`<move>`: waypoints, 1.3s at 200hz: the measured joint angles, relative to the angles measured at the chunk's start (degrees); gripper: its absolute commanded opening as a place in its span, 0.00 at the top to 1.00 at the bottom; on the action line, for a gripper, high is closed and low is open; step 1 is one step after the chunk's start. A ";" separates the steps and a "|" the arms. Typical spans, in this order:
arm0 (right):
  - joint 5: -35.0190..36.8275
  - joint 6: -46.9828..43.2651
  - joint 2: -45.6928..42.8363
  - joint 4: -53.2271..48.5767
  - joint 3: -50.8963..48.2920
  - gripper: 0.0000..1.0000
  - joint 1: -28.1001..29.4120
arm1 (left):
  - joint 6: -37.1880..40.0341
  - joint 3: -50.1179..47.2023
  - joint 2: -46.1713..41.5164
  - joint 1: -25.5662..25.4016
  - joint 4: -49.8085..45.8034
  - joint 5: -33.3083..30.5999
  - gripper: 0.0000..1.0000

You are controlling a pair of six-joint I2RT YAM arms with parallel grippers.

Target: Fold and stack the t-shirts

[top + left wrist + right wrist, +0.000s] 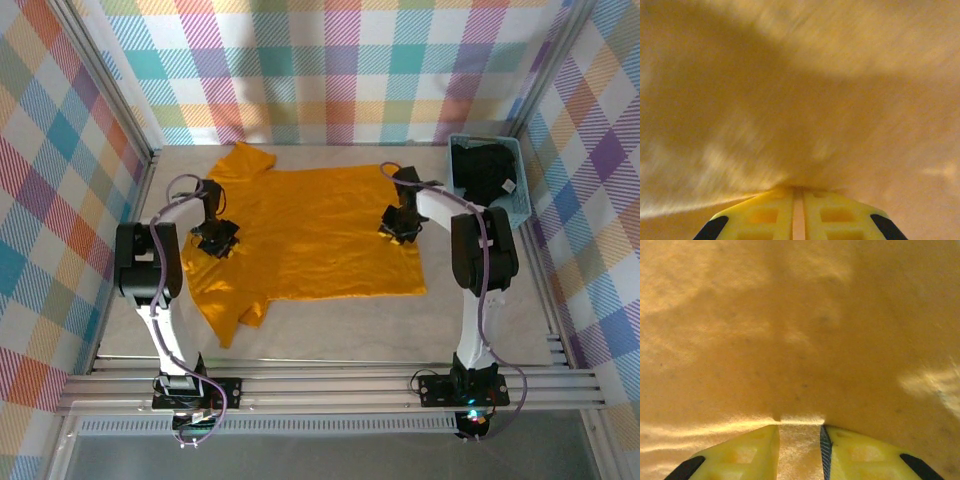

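Orange shirt [320, 230] lies spread flat mid-tabletop [480, 320]. Both sleeves are toward the left side, one far and one near. The straight hem is toward the right.

Black shirt [480, 170] is bunched inside the blue basket [484, 139] at the far right corner, well apart from the orange one. A white tag shows on it.

Left arm [150, 260] reaches down onto the left part of the orange shirt, between the two sleeves. Left wrist view: yellow fingers [770, 215] are almost together, with a thin strip of orange cloth [800, 100] pinched in the slit. Cloth rises from the tips in a taut ridge. Left jaws are closed on the orange shirt.

Right arm [480, 250] is down on the shirt's right part, just inside the hem. Right wrist view: fingers [750, 455] stand a little apart with a fold of orange cloth [790, 340] filling the gap and creased at the tips. Right jaws are not gripping that fold.

Picture from the left wrist is blurred.
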 measured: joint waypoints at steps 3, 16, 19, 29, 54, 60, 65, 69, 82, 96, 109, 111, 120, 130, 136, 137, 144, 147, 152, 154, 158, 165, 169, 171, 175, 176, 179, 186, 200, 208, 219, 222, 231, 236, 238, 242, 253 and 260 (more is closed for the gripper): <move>0.04 -0.02 0.35 -0.46 0.57 0.72 -0.46 | 0.26 0.63 0.63 -0.02 0.07 0.11 0.87; 0.28 -0.39 2.21 -2.58 3.69 0.73 -2.32 | 0.76 3.91 2.97 -0.33 -0.28 1.29 0.87; 0.37 -0.42 2.58 -3.04 4.39 0.73 -2.64 | 0.90 4.63 3.37 -0.42 -0.31 1.55 0.87; 0.68 -0.85 3.76 -4.35 6.38 0.73 -3.56 | 1.16 7.19 5.20 -0.90 -0.28 1.95 0.87; 1.55 -1.75 5.25 -6.62 9.20 0.71 -5.25 | 1.70 11.43 7.89 -2.43 -0.52 2.23 0.88; 1.57 -1.95 5.33 -7.02 9.46 0.70 -5.44 | 1.75 11.72 8.11 -2.71 -0.52 2.16 0.88; 1.57 -2.23 5.35 -7.28 9.66 0.69 -5.53 | 1.75 11.80 8.13 -2.93 -0.57 1.92 0.87; 1.49 -2.47 5.35 -7.52 9.81 0.68 -5.57 | 1.77 11.80 8.13 -2.95 -0.61 1.70 0.87; 1.29 -3.48 5.35 -7.72 10.23 0.65 -5.40 | 2.08 11.80 8.07 -3.19 -0.79 0.74 0.79; 1.36 -4.85 5.20 -7.87 10.75 0.64 -4.83 | 2.93 11.80 7.28 -3.45 -1.20 -0.76 0.70; 1.62 -5.84 4.11 -8.13 10.78 0.62 -4.02 | 3.82 11.21 5.01 -4.28 -2.82 -3.76 0.68; 1.60 -6.03 3.78 -8.07 10.60 0.62 -3.87 | 3.80 11.02 4.68 -4.35 -2.97 -4.15 0.68; 1.79 -6.38 1.53 -7.87 9.53 0.61 -3.23 | 4.26 9.46 1.33 -4.72 -4.04 -6.40 0.69; 2.14 -6.49 -2.36 -7.72 7.28 0.61 -2.67 | 4.52 6.21 -4.81 -5.60 -5.49 -8.28 0.71; 2.21 -6.49 -5.51 -7.32 5.29 0.62 -2.34 | 4.70 3.80 -8.55 -6.21 -6.08 -9.05 0.72; 2.21 -6.49 -5.88 -7.26 5.07 0.62 -2.29 | 4.74 3.10 -9.66 -6.40 -6.10 -9.09 0.72; 2.16 -6.47 -9.77 -6.99 2.64 0.63 -1.84 | 4.81 -0.31 -14.91 -7.45 -7.21 -9.64 0.73; 2.01 -6.47 -11.30 -6.93 1.66 0.63 -1.62 | 4.81 -1.84 -17.00 -7.87 -7.61 -9.97 0.74; 1.86 -6.45 -13.99 -6.67 -0.15 0.64 -1.38 | 4.81 -4.33 -20.52 -8.90 -8.50 -10.05 0.74; 1.70 -6.45 -14.91 -6.54 -0.79 0.64 -1.29 | 4.79 -5.81 -22.43 -9.35 -8.98 -10.23 0.74; 1.57 -6.43 -17.31 -6.27 -2.45 0.64 -1.11 | 4.76 -7.82 -25.03 -10.34 -9.84 -10.12 0.75; 1.16 -6.25 -20.74 -5.66 -5.20 0.64 -0.85 | 4.70 -12.22 -29.75 -12.41 -10.93 -10.01 0.75; 0.85 -6.23 -22.45 -5.46 -6.80 0.64 -0.76 | 4.57 -14.53 -31.93 -13.53 -11.69 -9.79 0.74; 0.83 -6.23 -23.45 -5.27 -7.72 0.64 -0.68 | 4.48 -15.78 -33.07 -14.38 -12.07 -9.60 0.74; 0.42 -6.21 -24.98 -5.14 -9.35 0.64 -0.50 | 4.28 -17.88 -34.71 -15.52 -12.83 -9.29 0.73; 0.44 -6.19 -25.64 -5.07 -10.01 0.64 -0.42 | 4.24 -18.29 -35.06 -15.85 -13.00 -9.18 0.73; 0.26 -6.19 -26.71 -4.94 -11.28 0.64 -0.31 | 3.89 -20.17 -36.35 -17.38 -13.68 -8.87 0.72; -0.07 -6.16 -28.48 -4.98 -13.60 0.64 -0.04 | 3.37 -22.86 -37.73 -19.80 -14.86 -8.07 0.71; -0.74 -5.99 -31.01 -4.55 -18.99 0.64 0.26 | 2.19 -26.97 -38.07 -25.09 -16.33 -7.15 0.69; -1.14 -5.95 -31.71 -4.46 -21.81 0.63 0.28 | 1.68 -28.20 -37.38 -27.32 -16.48 -6.95 0.68; -1.51 -5.77 -32.20 -4.28 -25.40 0.62 0.22 | 1.33 -29.00 -36.00 -29.00 -16.15 -7.13 0.67; -1.53 -5.79 -32.24 -4.28 -26.34 0.62 0.15 | 1.27 -29.09 -35.67 -29.22 -16.00 -7.23 0.67; -1.60 -5.75 -32.39 -4.20 -28.55 0.62 -0.33 | 1.09 -29.33 -34.47 -29.44 -15.50 -7.72 0.66; -1.57 -5.77 -32.48 -4.17 -29.59 0.62 -0.72 | 1.03 -29.44 -33.75 -29.53 -15.06 -8.26 0.66; -1.53 -5.75 -32.54 -4.20 -30.01 0.62 -1.01 | 1.03 -29.46 -33.53 -29.53 -14.93 -8.37 0.66; -1.51 -5.75 -32.59 -4.20 -30.58 0.62 -1.40 | 1.03 -29.51 -32.87 -29.57 -14.58 -8.79 0.66; -1.31 -5.75 -32.96 -4.15 -31.80 0.60 -3.08 | 1.11 -29.57 -31.45 -29.57 -13.90 -9.66 0.64; -1.03 -5.77 -33.35 -4.15 -32.41 0.60 -4.31 | 1.14 -29.75 -30.82 -29.57 -13.35 -10.16 0.62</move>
